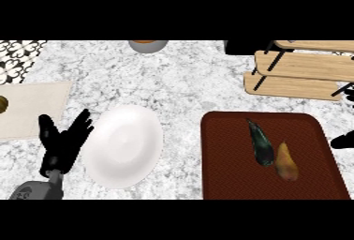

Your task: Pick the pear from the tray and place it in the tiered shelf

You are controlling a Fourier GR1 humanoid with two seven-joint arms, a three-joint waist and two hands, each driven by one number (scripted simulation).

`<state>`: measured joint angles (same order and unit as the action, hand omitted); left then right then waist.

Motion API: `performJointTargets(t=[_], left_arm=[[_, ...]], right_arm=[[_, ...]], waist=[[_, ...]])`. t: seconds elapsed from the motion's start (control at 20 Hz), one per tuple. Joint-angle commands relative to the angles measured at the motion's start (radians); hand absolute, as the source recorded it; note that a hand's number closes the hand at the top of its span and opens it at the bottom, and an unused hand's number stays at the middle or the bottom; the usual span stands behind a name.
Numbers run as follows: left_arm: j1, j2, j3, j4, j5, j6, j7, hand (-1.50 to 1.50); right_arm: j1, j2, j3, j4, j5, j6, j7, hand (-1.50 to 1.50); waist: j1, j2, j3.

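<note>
At the far left lies a beige mat on the marble counter. Near it the left hand rests with fingers straight and spread, holding nothing. Just beside it is a white plate. Further right, the dark red tray carries a dark green vegetable and, touching it, the pear. The pear is well apart from the left fingers. Above stands the wooden tiered shelf. At the right edge only a black part of the right hand shows; its fingers I cannot tell.
</note>
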<state>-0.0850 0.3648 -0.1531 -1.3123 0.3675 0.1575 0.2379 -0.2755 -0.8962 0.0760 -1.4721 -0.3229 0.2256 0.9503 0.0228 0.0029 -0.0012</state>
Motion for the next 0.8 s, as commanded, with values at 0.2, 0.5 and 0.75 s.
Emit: performJointTargets(t=[0.2,0.5,0.75], left_arm=[[0.091,-0.025,-0.021,-0.084,-0.028,0.0,-0.015,0.0],[0.005,0.003,0.045,-0.011,-0.009,-0.034,0.022,0.0],[0.038,-0.027,0.024,-0.027,-0.057,-0.009,0.002,0.0]], right_arm=[[-0.158,0.138,0.179,0.135,0.195,-0.05,0.162,-1.5],[-0.212,0.224,0.246,0.192,0.21,0.006,0.224,-1.5],[-0.237,0.244,0.276,0.216,0.227,0.043,0.26,-1.5]], waist=[[0.011,0.0,0.001],[-0.012,-0.002,0.001],[-0.011,-0.004,0.001]])
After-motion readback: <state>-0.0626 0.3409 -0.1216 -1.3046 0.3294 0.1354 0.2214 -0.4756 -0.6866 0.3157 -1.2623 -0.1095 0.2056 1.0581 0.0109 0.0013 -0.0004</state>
